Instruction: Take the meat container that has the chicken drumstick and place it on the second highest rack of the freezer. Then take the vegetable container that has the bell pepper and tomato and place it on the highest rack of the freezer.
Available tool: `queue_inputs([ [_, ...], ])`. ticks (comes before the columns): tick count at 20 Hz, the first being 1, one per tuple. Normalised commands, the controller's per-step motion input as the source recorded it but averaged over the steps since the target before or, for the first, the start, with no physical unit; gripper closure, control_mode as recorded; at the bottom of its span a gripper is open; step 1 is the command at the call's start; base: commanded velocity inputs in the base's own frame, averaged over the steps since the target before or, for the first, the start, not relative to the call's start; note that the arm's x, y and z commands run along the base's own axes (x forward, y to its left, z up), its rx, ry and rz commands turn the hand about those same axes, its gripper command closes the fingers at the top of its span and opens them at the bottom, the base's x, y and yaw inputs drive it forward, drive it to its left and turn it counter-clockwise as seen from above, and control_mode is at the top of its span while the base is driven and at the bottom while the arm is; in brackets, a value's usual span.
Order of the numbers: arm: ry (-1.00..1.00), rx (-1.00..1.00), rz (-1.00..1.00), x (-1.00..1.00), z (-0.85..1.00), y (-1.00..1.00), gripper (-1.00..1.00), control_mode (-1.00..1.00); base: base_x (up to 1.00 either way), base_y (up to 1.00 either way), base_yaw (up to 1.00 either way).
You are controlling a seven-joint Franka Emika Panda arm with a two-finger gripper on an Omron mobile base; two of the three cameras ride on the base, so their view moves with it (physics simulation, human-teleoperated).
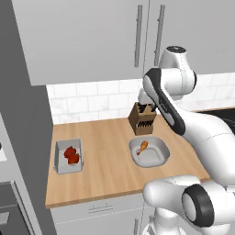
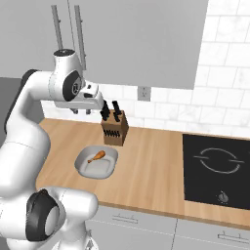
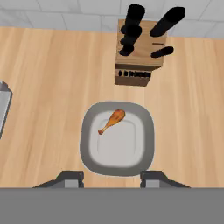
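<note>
while the tool hangs high with jaws apart, holding nothing | meat container with chicken drumstick sits on the desk right below it | drumstick lies slanted

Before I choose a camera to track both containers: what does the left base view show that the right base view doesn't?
Left base view alone: the vegetable container holding the bell pepper and tomato. Right base view alone: a wall outlet. Both: the meat container with the chicken drumstick, the knife block, and the wooden counter.
</note>
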Motion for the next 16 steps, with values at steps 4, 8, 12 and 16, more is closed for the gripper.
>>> queue_inputs([
  [4, 0.01, 0.0, 0.02, -0.5, -0.17, 0.01, -1.0, -1.0, 0.0, 0.0, 0.0],
  [8, 0.07, 0.05, -0.01, -0.91, -0.51, 0.46, -1.0, -1.0, 0.0, 0.0, 0.0],
  [12, 0.0, 0.1, -0.33, -0.64, -0.36, 0.66, -1.0, -1.0, 0.0, 0.0, 0.0],
  [16, 0.0, 0.15, -0.35, -0.33, -0.2, 0.44, -1.0, -1.0, 0.0, 0.0, 0.0],
])
